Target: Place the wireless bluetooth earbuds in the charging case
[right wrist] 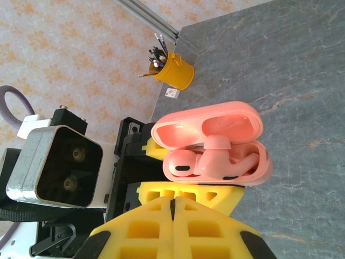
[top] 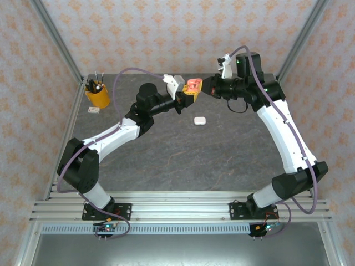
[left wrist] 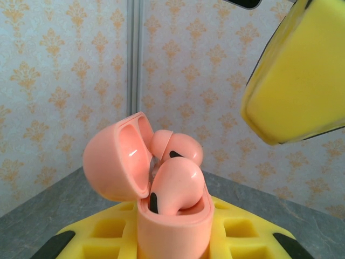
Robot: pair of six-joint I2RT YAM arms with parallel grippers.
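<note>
Yellow-padded left fingers [top: 192, 96] are clamping a coral-pink hinged plastic charging case [right wrist: 215, 127].
The case is hanging above the 12 o'clock edge of the grey stone-patterned bench [top: 166, 149], lid open, with two coral-pink stemmed earbuds [right wrist: 210, 162] sitting inside. The right fingers [right wrist: 180, 216] are pressing together, empty, at its 3 o'clock.

You're working in a robotics lab test cell, not a lived-in room. Aluminium extrusion posts [top: 58, 40] are framing the space, printed wallpaper panels [top: 166, 33] are standing in as walls, and a dark stone-look tabletop [top: 183, 160] is serving as the bench. The arm bases [top: 108, 210] are sitting bolted to slotted aluminium rails [top: 183, 206] at the near edge, with purple cables [top: 138, 68] running exposed along the arms. A yellow pen cup [top: 97, 96] is sitting in the far left corner.
</note>
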